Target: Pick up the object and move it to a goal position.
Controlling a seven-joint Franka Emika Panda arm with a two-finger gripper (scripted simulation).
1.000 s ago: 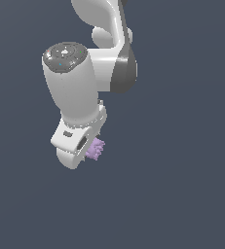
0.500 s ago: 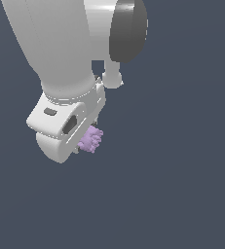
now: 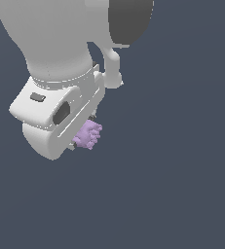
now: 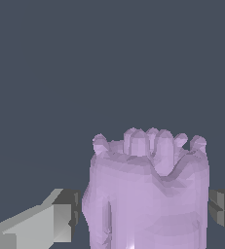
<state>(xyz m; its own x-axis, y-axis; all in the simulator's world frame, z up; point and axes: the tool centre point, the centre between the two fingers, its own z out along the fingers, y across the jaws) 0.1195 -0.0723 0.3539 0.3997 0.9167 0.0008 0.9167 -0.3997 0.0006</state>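
Note:
The object, a small pale purple lumpy ball (image 3: 87, 134) with short knobby bumps, is held at the tip of my white gripper (image 3: 84, 133) in the exterior view, partly hidden behind the white hand. In the wrist view the purple object (image 4: 145, 192) fills the space between my two grey fingers (image 4: 60, 219), which press on its sides. The gripper is shut on it. The arm and hand fill the upper part of the exterior view's left, close to the camera.
Only a plain dark grey-blue background (image 3: 182, 170) shows around the arm in both views. No table, goal marker or other object is in view.
The arm, hand and held purple object have grown larger in the exterior view and shifted toward its left, coming closer to the camera. The grip on the object is unchanged.

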